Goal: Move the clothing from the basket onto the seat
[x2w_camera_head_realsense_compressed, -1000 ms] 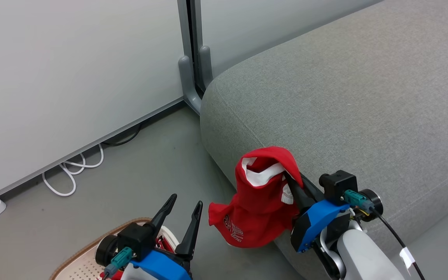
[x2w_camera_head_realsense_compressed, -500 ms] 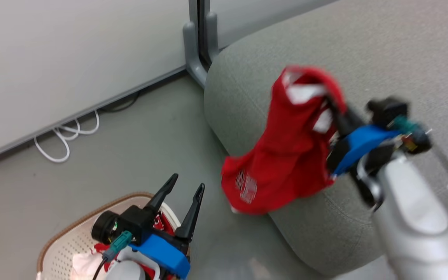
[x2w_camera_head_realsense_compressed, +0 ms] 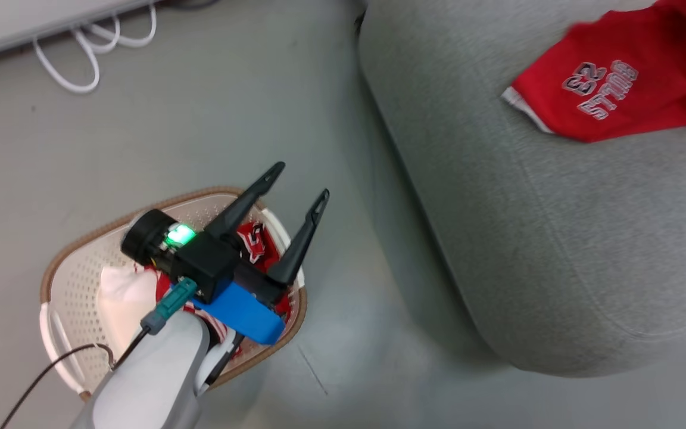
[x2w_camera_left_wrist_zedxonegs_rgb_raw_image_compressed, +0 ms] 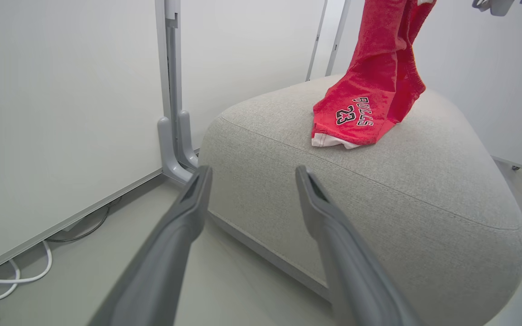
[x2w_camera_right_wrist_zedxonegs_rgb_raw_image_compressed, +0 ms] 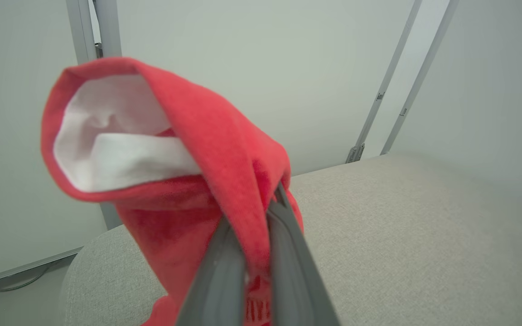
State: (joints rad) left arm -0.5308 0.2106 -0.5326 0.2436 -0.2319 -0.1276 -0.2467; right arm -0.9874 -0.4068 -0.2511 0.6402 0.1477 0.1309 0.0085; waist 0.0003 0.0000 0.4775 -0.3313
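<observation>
Right fingers (x2w_camera_right_wrist_zedxonegs_rgb_raw_image_compressed: 293, 265) pinch a red garment (x2w_camera_left_wrist_zedxonegs_rgb_raw_image_compressed: 374, 99) touching the seat (x2w_camera_head_realsense_compressed: 498, 238); left fingers (x2w_camera_head_realsense_compressed: 246, 204) spread above clothing (x2w_camera_head_realsense_compressed: 253, 241) left in the basket (x2w_camera_head_realsense_compressed: 81, 280).

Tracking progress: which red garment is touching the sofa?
The BULLS 23 garment, hem on the sofa; the other red garment lies in the basket.

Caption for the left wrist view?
Open left gripper faces light-grey fabric sofa; red numbered garment hangs with hem resting on it.

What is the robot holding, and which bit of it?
The right gripper has its jaws shut on the red garment, pinching a fold beside its white-lined opening. The left gripper is open and holds nothing.
</observation>
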